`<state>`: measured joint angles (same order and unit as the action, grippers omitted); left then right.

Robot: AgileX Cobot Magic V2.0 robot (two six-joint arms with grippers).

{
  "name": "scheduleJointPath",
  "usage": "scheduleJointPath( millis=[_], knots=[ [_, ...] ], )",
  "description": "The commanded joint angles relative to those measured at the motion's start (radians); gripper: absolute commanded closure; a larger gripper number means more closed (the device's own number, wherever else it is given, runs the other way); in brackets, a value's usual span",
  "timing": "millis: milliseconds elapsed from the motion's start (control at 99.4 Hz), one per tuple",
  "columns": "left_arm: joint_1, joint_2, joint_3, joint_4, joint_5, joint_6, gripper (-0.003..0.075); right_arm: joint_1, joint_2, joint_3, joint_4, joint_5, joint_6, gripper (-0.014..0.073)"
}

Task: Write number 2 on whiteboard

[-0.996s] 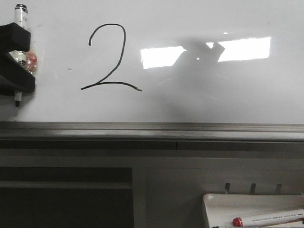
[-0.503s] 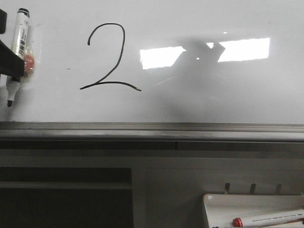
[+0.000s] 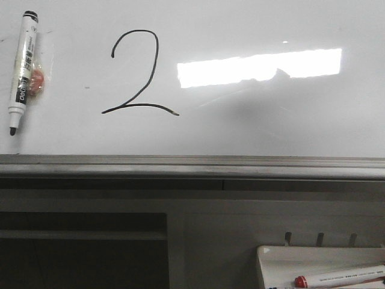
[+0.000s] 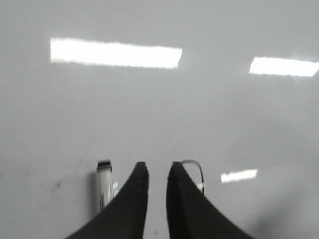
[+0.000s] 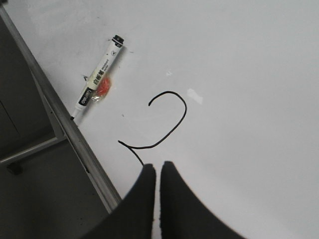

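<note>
Black number 2 (image 3: 137, 75) complete on whiteboard (image 3: 271, 126), left of glare. Marker (image 3: 21, 69) rests at far left. Left end effector (image 4: 157, 172) and right end effector (image 5: 158, 172) nearly closed, empty. Best retreat without smudging ink.

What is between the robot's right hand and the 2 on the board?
Nothing visible. The right hand hangs well back from the 2, with only open air between. The marker lies off to the side.
</note>
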<state>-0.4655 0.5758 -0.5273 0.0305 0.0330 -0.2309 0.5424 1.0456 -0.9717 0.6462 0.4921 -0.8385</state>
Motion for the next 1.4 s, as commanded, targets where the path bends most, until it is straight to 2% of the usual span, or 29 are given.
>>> scheduleJointPath(
  millis=[0, 322, 644, 1389],
  knots=[
    [-0.007, -0.079, -0.029, 0.090, -0.091, -0.005, 0.0741, -0.006, -0.095, 0.029, 0.021, -0.065, -0.007, 0.0645],
    [-0.007, -0.237, -0.016, 0.158, 0.093, -0.005, 0.0741, -0.006, -0.501, 0.341, 0.021, -0.215, -0.023, 0.0645],
    [-0.007, -0.254, -0.011, 0.260, 0.126, -0.005, 0.0741, -0.006, -0.783, 0.603, 0.021, -0.216, -0.023, 0.0645],
    [-0.007, -0.254, -0.011, 0.260, 0.126, -0.005, 0.0741, -0.006, -0.822, 0.640, 0.021, -0.214, -0.023, 0.0645]
  ],
)
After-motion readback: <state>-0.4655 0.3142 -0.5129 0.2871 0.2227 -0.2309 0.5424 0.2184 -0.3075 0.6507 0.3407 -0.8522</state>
